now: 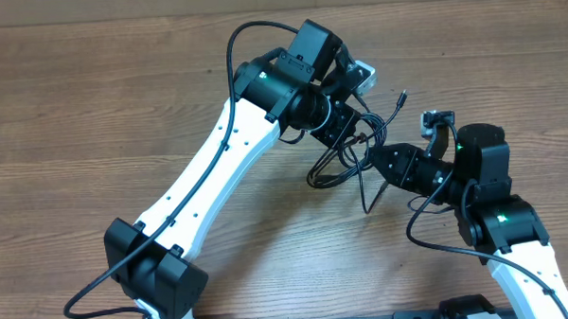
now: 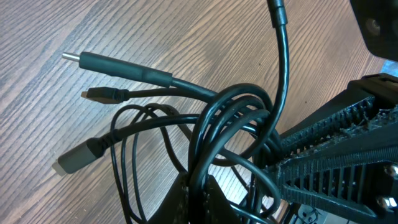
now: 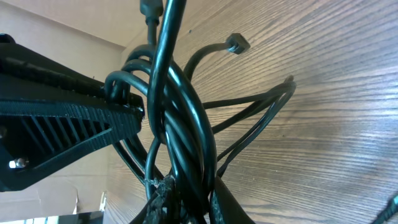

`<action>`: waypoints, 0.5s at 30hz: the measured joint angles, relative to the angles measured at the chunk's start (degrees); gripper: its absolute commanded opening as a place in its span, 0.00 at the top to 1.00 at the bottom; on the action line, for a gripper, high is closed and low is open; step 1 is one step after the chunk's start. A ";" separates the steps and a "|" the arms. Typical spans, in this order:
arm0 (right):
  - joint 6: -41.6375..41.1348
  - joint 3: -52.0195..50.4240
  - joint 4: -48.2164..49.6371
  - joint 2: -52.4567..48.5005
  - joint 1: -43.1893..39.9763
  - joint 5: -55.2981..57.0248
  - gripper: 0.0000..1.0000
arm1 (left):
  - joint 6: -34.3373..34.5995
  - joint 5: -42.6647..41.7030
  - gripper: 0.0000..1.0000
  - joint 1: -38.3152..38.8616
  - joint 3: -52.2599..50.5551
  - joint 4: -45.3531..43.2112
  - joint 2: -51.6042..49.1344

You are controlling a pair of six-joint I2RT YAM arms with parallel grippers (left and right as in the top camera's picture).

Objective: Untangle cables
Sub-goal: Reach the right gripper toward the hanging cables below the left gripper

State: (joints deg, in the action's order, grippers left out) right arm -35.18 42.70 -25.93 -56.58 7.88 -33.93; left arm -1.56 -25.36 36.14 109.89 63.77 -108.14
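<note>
Logged bench [image 1: 92, 100]: brown wood-grain surface, grain running side to side in overhead view. Found right of centre: tangle of thin black cables [image 1: 344, 165], all loops raised off surface. Recorded in left wrist view three plug ends over bare wood: long black plug [image 2: 118, 67], small plug [image 2: 102, 95] just beside it, grey plug [image 2: 76, 159] lower left. Cannot tell which, if any, actually touch.
</note>
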 measured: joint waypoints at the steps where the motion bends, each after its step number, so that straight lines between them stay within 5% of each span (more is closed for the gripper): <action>1: -0.02 0.00 0.09 0.00 0.00 0.02 0.96 | 0.07 -0.13 0.96 0.00 0.00 -0.02 0.02; 8: 0.52 0.00 0.28 0.00 -0.02 -0.33 0.96 | 1.09 -0.02 0.96 0.00 0.00 -0.68 0.02; 15: 0.68 0.00 0.35 0.00 -0.02 -1.84 0.96 | 12.28 6.91 0.96 0.66 0.00 -1.88 0.00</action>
State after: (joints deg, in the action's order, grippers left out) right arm -34.50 42.70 -25.58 -56.58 7.86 -35.77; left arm 10.72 -18.46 36.80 109.89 61.89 -108.14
